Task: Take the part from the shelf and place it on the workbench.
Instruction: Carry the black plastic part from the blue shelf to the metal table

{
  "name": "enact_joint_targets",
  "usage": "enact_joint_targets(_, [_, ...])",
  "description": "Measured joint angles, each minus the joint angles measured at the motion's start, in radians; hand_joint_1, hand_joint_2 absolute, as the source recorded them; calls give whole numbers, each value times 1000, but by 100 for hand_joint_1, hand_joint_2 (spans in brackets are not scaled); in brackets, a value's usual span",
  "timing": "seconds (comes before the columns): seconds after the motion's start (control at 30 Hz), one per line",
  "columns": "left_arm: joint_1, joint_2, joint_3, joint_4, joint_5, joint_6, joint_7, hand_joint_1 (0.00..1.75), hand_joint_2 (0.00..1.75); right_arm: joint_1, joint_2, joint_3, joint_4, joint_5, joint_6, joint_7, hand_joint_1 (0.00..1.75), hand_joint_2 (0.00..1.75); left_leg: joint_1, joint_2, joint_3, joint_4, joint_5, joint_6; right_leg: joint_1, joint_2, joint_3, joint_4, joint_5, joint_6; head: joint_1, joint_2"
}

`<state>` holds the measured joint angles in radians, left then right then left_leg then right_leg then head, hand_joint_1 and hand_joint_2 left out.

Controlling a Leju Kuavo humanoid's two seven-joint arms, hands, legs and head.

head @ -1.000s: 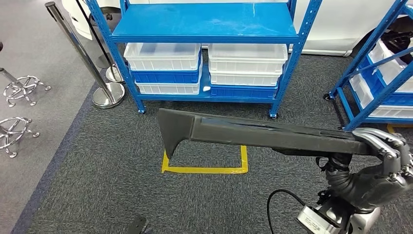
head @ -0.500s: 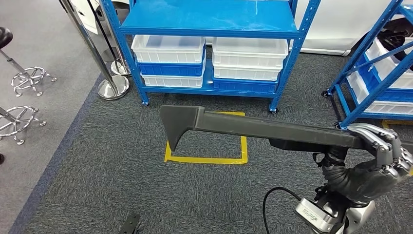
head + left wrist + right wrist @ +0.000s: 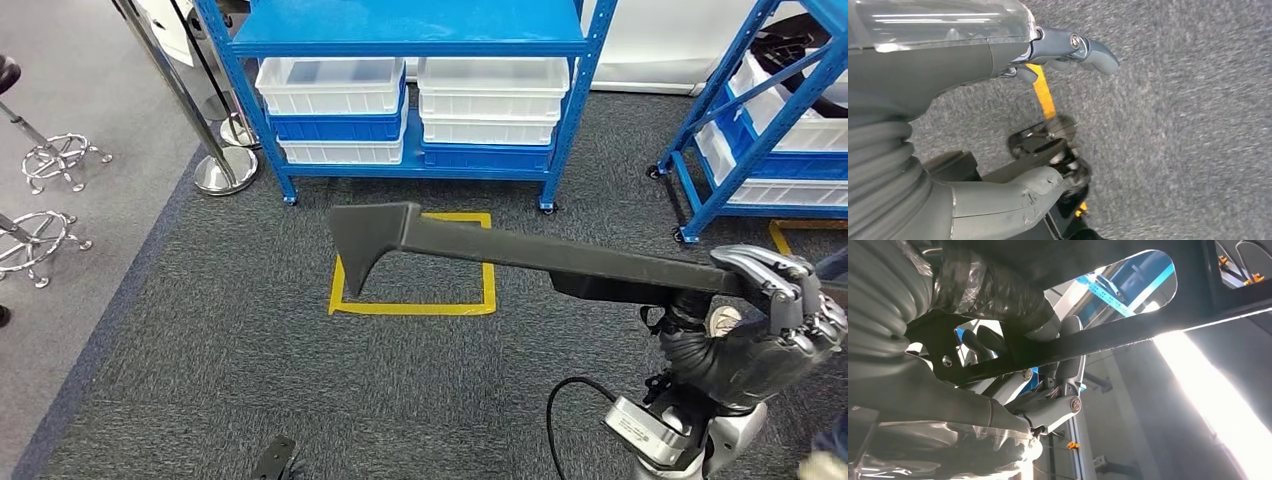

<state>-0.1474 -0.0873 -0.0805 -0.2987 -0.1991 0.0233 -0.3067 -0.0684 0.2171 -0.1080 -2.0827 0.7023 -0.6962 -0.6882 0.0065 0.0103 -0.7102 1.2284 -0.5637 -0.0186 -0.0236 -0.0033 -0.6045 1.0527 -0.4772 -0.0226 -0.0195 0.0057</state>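
Part [image 3: 520, 252] in right hand [image 3: 770, 320]

Even bright head view, backlit glare in right wrist view, motion blur in left wrist view

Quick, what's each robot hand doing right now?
Left hand: holds nothing; open.
Right hand: holding the long dark grey plastic part.

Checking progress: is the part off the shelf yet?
Off. The right hand holds the long dark part out over the carpet, apart from the blue shelf.
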Motion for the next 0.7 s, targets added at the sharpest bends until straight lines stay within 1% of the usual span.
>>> enact_joint_targets(0.03, [0,3,0,0,0,-3,0,0,175,-2,0,0,2,0,0,0,175,175,0,0,-6,49,-23,0,3,0,-13,0,10,-1,0,0])
enact_joint_targets(0.07, [0,5,0,0,0,-6,0,0,175,-4,0,0,4,-1,0,0,175,175,0,-1,1,72,-24,2,5,0,-26,1,19,-1,0,0])
enact_joint_targets(0.1, [1,8,0,0,1,-8,0,0,175,-5,0,0,5,-2,0,0,175,175,0,-1,25,61,-8,5,6,0,-37,1,29,0,0,0])
enact_joint_targets(0.13, [0,10,0,0,1,-9,0,0,175,-6,0,0,5,-4,0,0,175,175,-1,-1,65,16,17,10,7,0,-47,1,37,1,0,0])
enact_joint_targets(0.17, [0,13,0,0,2,-10,0,0,175,-7,0,0,5,-4,0,0,175,175,-3,-2,118,-52,34,15,7,0,-54,1,46,3,0,0])
enact_joint_targets(0.2, [-1,15,0,0,3,-10,-1,0,175,-9,0,0,5,-4,0,0,175,175,-7,-2,169,-125,40,20,7,0,-60,1,54,6,0,0])
enact_joint_targets(0.23, [-3,17,0,-1,3,-10,-2,0,175,-10,0,0,5,-3,0,0,175,175,-10,-3,206,-182,39,25,7,0,-63,-1,62,12,0,0])
enact_joint_targets(0.27, [-4,18,0,-1,4,-10,-4,0,175,-11,0,0,5,-2,0,0,175,175,-13,-4,225,-218,34,29,7,-1,-65,-4,71,18,0,0])
enact_joint_targets(0.3, [-4,20,0,-1,4,-11,-5,0,175,-11,0,0,5,-1,0,0,175,175,-16,-4,228,-232,34,34,6,-2,-65,-9,80,25,0,0])
enact_joint_targets(0.33, [-4,19,0,-1,4,-12,-6,0,175,-12,0,0,5,0,0,0,175,175,-15,-3,223,-238,43,39,7,-2,-64,-16,89,32,0,0])
enact_joint_targets(0.37, [-4,18,0,-1,4,-13,-6,0,175,-12,-1,0,5,0,0,0,175,175,-14,-1,220,-245,54,45,7,-1,-67,-16,88,37,0,0])
enact_joint_targets(0.4, [-4,18,-1,-1,4,-14,-6,0,175,-12,-2,0,5,0,0,0,175,175,-11,1,217,-252,66,51,8,0,-72,-5,72,40,0,0])
enact_joint_targets(0.43, [-6,17,-1,-1,5,-14,-6,0,175,-12,-3,0,5,0,0,0,175,175,-9,3,210,-257,79,58,9,1,-84,27,36,43,0,0])
enact_joint_targets(0.47, [-6,16,-2,-1,6,-15,-6,0,175,-12,-4,0,5,0,0,0,175,175,-10,5,200,-258,90,64,8,2,-100,78,-14,44,0,0])
enact_joint_targets(0.5, [-7,16,-2,-1,7,-15,-6,0,175,-12,-6,0,5,0,0,0,175,175,-11,6,187,-257,99,68,9,2,-116,141,-62,46,1,0])
enact_joint_targets(0.53, [-7,16,-2,-1,8,-16,-6,0,175,-11,-8,0,5,0,0,0,175,175,-13,6,172,-255,109,70,8,2,-129,201,-95,48,0,0])
enact_joint_targets(0.57, [-6,16,-2,-1,9,-18,-6,0,175,-10,-9,0,5,0,0,0,175,175,-14,7,158,-251,117,70,8,2,-129,239,-103,50,0,0])
enact_joint_targets(0.6, [-6,16,-2,-1,9,-19,-6,0,175,-10,-10,0,5,0,0,0,175,175,-14,7,143,-246,124,69,8,2,-115,245,-90,51,0,0])
enact_joint_targets(0.63, [-6,16,-3,-1,9,-20,-6,0,175,-9,-11,0,5,0,0,0,175,175,-14,7,130,-239,129,67,8,2,-81,214,-66,50,0,0])
enact_joint_targets(0.67, [-6,16,-3,-1,10,-20,-6,0,175,-10,-12,0,5,0,0,0,175,175,-14,7,117,-230,133,65,8,1,-33,154,-45,49,0,0])
enact_joint_targets(0.7, [-6,16,-4,-1,10,-21,-7,0,175,-10,-12,0,4,1,0,0,175,175,-16,6,105,-220,135,62,9,1,16,85,-38,45,0,0])
